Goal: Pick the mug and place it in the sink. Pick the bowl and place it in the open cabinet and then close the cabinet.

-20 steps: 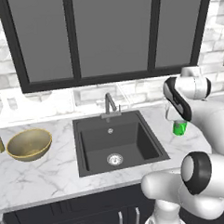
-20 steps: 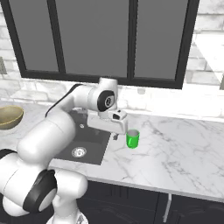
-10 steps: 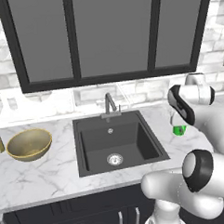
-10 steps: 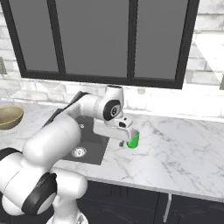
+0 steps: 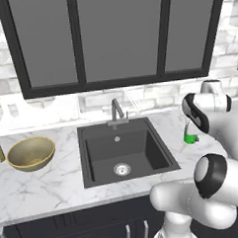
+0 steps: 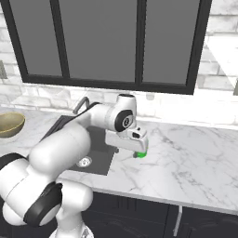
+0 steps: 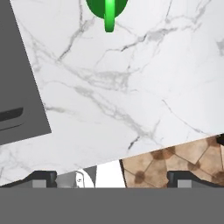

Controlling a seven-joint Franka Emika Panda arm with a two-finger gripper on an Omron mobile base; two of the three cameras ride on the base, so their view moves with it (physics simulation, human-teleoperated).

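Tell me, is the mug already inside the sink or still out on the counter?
Out. The mug stands on the marble counter right of the sink.

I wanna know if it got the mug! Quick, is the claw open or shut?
Gripper: open, holding nothing; the mug sits on the counter ahead.

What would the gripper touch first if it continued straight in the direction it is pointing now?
Probably the marble counter: the open gripper looks down at bare marble. The mug sits at the top edge of the hand view, off the fingers' line, though depth is hard to judge.
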